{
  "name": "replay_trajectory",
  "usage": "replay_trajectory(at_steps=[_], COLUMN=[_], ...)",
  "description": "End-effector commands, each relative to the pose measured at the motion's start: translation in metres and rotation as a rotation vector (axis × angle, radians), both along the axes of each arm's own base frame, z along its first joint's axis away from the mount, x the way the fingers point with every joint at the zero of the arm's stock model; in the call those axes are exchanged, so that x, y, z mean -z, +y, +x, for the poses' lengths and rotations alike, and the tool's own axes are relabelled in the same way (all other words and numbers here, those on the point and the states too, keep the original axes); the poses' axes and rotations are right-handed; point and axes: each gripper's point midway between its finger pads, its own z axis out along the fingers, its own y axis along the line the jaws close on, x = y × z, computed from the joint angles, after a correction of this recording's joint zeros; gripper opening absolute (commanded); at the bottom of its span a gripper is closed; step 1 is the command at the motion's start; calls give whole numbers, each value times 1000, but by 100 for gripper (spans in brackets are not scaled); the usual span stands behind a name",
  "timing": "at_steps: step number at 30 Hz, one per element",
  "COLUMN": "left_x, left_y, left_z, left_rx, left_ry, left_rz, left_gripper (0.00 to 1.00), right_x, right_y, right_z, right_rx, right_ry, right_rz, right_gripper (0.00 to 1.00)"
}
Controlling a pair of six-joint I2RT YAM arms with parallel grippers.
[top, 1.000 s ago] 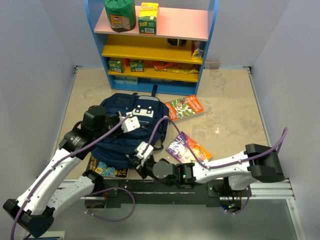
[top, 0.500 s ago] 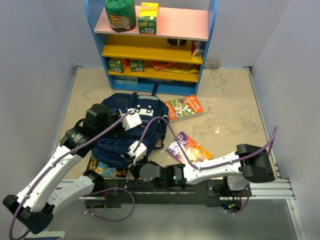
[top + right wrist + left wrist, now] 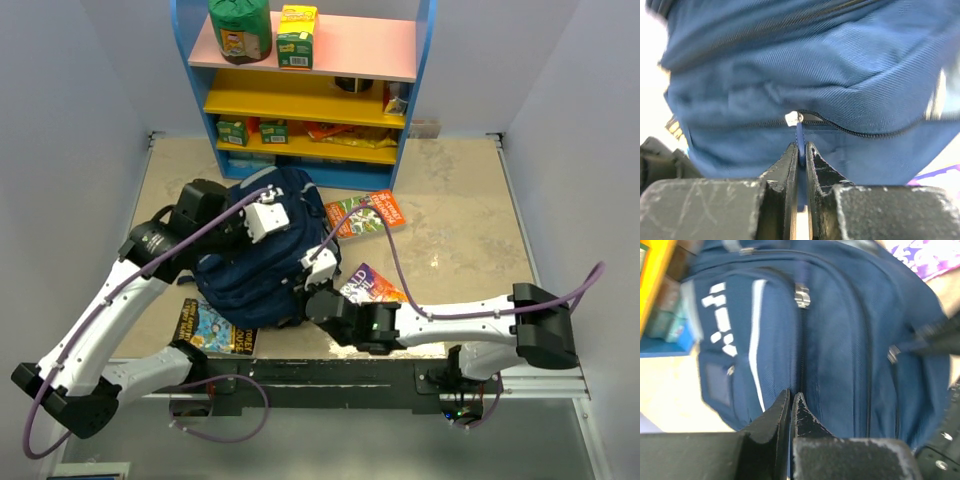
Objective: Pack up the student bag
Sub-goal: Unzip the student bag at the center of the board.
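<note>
Beige tabletop (image 3: pixel 460 200), colourful shelf (image 3: pixel 300 105) behind, navy student bag (image 3: pixel 250 280) bunched just before that shelf, overhead shows both arms upon it, only wrist views show left gripper (image 3: pixel 791 394) pinching its fabric, right gripper (image 3: pixel 801 146) clamping a zipper pull (image 3: pixel 799 134)

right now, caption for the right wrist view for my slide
Navy student bag up close, right jaws shut on its blue zipper pull

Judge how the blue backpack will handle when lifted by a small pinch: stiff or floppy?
Probably floppy: the backpack creases and bulges around the right pincer gripping its zip pull. Likely to sag rather than keep its shape, being soft fabric. It seems bulky, so a lone pinch may slip.
</note>
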Motion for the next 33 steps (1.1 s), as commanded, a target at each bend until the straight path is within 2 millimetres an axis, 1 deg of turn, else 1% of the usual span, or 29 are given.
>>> replay_trajectory(at_steps=[1,2,3,4,6,7,8,9,10,11,12,13,14,15,16,19,22,25,26,27,28,29,30,31,32,33], left_x=[-12,-10,-3,-3,10,10,20,21,16,21,15,8,9,2,-4,-9,-9,-8,-7,-8,-8,-6,-8,-8,-6,-7], left_y=[-9,-16,-22,-27,-38,-44,-48,-52,-59,-63,-67,-71,-72,-74,-76,-77,-76,-77,-77,-78,-78,-78,-80,-79,-79,-81], left_z=[-27,-31,-33,-28,-18,-8,3,11,23,34,42,52,61,67,72,79,81,82,83,86,86,87,90,92,93,95], left_rx=[36,61,61,60,41,34,12,-10,-16,-35,-52,-62,-89,-104,-107,-124,-136,-140,-146,-149,-155,-160,-163,-171,-178,-183], left_ry=[82,103,136,134,180,170,186,186,153,150,130,96,84,66,46,24,10,3,3,-7,-11,-12,-25,-32,-29,-31], left_rz=[-69,-88,-100,-121,-125,-137,-119,-126,-146,-140,-162,-185,-181,-197,-212,-222,-227,-238,-242,-250,-255,-258,-269,-272,-275,-284], left_gripper=[0,0,0,0,0,0,0,0,0,0,0,0,0,0,0,0,0,0,0,0,0,0,0,0,0,0], right_x=[-29,-32,-31,-31,-30,-30,-25,-24,-23,-19,-17,-19,-12,-9,-7,-1,-4,-9,-8,-4,-8,-5,-1,-4,-2,-2], right_y=[-28,-28,-30,-31,-33,-34,-37,-38,-39,-41,-43,-44,-47,-46,-48,-51,-44,-28,-25,-17,-13,-12,-6,-4,-2,2], right_z=[43,47,54,56,59,60,59,58,57,55,53,51,48,45,44,41,34,20,15,2,-2,-9,-24,-29,-35,-44], right_rx=[103,89,98,93,80,78,71,66,62,55,56,51,39,24,29,25,-7,-50,-60,-92,-81,-84,-110,-99,-107,-130], right_ry=[-59,-77,-81,-90,-120,-127,-131,-130,-127,-116,-114,-106,-95,-86,-75,-58,-53,-52,-50,-49,-49,-44,-43,-40,-36,-32], right_rz=[28,6,-10,-24,-65,-73,-99,-103,-102,-105,-104,-82,-88,-86,-79,-78,-51,-26,-29,-41,-29,-49,-65,-54,-57,-51], right_gripper=[0,0,0,0,0,0,0,0,0,0,0,0,0,0,0,0,0,0,0,0,0,0,0,0,0,0])
